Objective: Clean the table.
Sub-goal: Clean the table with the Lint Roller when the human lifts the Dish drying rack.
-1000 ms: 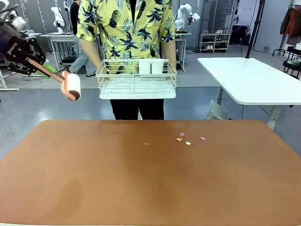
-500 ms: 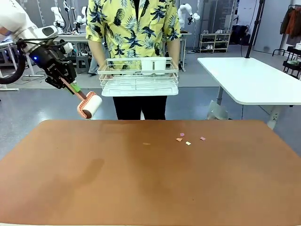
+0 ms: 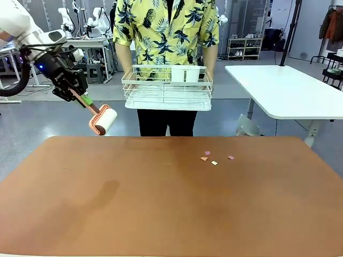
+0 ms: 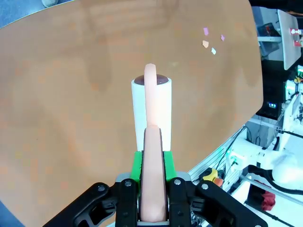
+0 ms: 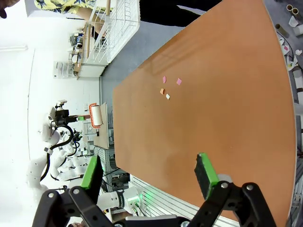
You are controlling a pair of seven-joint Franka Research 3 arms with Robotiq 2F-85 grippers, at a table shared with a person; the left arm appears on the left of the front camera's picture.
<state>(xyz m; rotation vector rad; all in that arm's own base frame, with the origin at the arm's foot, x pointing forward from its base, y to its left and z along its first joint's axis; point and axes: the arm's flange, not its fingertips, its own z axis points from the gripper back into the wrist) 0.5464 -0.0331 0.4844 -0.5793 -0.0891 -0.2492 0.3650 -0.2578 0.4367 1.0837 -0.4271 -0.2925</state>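
left fingers [image 4: 136, 166] pinch lint roller [image 3: 103, 120] handle above table [image 3: 107, 214]; right fingers [image 5: 204, 171] spread; 4 scraps [image 3: 214, 163]; person [image 3: 166, 32] holds rack [image 3: 167, 90].

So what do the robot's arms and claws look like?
The left arm is smooth, white and rounded, with a black cable looping beside it and a tiny blue light. The left gripper and right gripper are black, with two fingers tipped by bright green pads.

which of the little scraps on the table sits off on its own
The pink scrap farthest to the robot's right; the other three huddle together left of it.
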